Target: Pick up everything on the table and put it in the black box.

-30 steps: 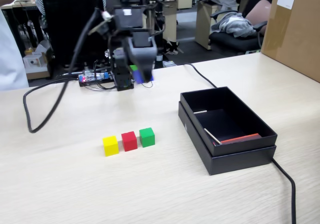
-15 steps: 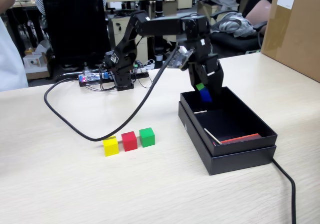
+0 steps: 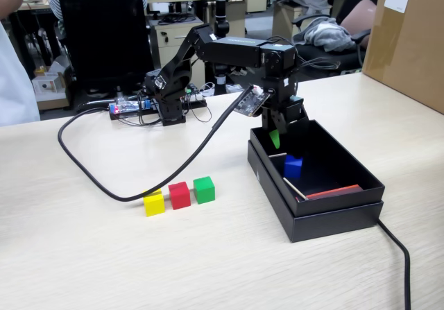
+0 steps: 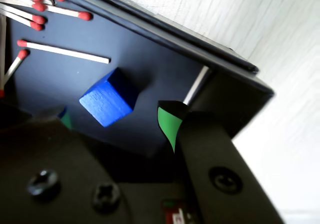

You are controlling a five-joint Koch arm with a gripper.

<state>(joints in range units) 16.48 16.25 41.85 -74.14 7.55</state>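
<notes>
**Primary colours on pale wood, black arm and box**

The table (image 3: 83,254) is pale beige with a fine wood grain. On it sit a yellow cube (image 3: 154,203), a red cube (image 3: 179,195) and a green cube (image 3: 204,189). The box (image 3: 326,216) is matte black inside and out; within it lies a saturated blue cube (image 4: 109,97), matches (image 4: 65,52) with pale off-white sticks and red heads, and an orange-red strip (image 3: 333,191). The arm (image 3: 229,50) is black, and the gripper (image 4: 119,124) is black with bright green tape on its fingertips (image 4: 169,124). A black cable (image 3: 104,185) crosses the table. The cardboard box (image 3: 409,39) is plain brown.
</notes>
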